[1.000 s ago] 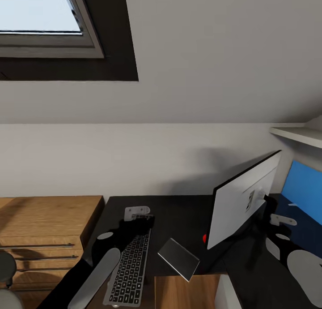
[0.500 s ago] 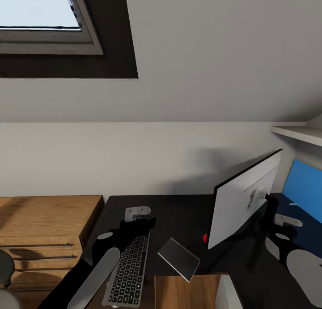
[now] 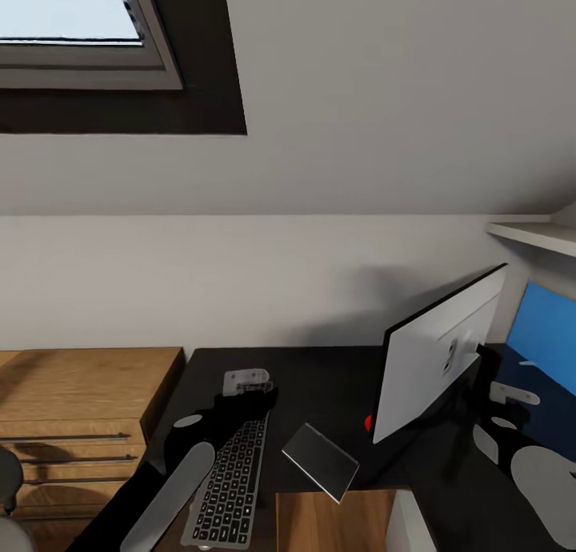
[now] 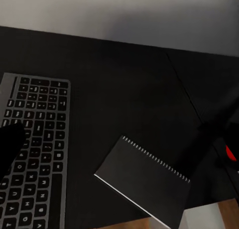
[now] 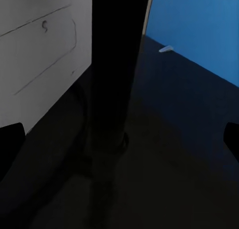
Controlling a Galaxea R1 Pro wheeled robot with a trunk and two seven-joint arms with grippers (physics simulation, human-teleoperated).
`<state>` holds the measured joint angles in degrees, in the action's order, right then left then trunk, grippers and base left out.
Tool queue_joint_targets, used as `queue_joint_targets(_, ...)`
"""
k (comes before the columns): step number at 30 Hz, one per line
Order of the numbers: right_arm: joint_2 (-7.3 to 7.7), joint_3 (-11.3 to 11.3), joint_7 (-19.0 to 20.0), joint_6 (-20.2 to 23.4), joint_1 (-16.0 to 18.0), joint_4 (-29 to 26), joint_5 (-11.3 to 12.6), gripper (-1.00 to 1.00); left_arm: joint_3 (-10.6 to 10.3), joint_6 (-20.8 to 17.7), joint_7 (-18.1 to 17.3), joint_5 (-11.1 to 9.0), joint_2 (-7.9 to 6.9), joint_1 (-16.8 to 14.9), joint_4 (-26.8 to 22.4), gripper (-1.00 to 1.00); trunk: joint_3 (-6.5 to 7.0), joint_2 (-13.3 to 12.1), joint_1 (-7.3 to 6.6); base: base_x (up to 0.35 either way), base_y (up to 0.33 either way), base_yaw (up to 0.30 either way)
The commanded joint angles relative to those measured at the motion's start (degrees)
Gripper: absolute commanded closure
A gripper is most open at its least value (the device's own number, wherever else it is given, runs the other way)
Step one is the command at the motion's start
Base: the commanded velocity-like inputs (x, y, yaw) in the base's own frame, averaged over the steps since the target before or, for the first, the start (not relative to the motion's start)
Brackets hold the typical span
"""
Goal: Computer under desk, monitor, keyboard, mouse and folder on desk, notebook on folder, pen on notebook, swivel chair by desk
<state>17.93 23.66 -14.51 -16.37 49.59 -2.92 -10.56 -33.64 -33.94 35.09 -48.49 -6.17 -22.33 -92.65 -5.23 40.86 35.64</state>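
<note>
Both arms are glossy black with pale grey panels. The left arm [image 3: 172,488] carries a long rounded grey cover and a small grey oval disc nearer the claw, ending in a light grey bracket [image 3: 246,381]. The right arm [image 3: 524,472] shows larger grey ovals and a similar grey bracket behind its claw.

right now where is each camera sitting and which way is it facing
Head view: from the robot's head, looking forward and down at the desk, the grey wall and a skylight; both arms show, left gripper over the keyboard, right gripper behind the monitor.
Left wrist view: above the desk, looking down at the keyboard and notebook; two dark fingertips show.
Right wrist view: behind the monitor's stand, facing it; two fingertips show.
Shared: head and left wrist views both show keyboard and notebook.
</note>
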Motion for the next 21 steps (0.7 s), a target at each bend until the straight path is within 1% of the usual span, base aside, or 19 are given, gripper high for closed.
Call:
queue_joint_targets(1,0.00,0.47,-0.17,-0.21,0.08,0.10,-0.60,-1.00,-0.12,0.01,0.59,-0.55,-0.07,-0.09,-0.08,-1.00,-0.29,0.51,0.25,0.000,0.000,0.000)
queue_joint_targets(16,-0.02,0.47,-0.16,-0.25,0.08,0.13,-0.60,-1.00,-0.11,0.01,0.59,-0.55,-0.07,-0.09,-0.08,-1.00,-2.98,6.52,3.54,0.000,0.000,0.000)
queue_joint_targets(21,0.06,0.51,-0.17,-0.46,0.08,0.12,-0.75,-1.00,-0.32,0.01,0.56,-0.55,-0.07,-0.09,-0.08,-1.00,-2.98,6.52,3.54,0.000,0.000,0.000)
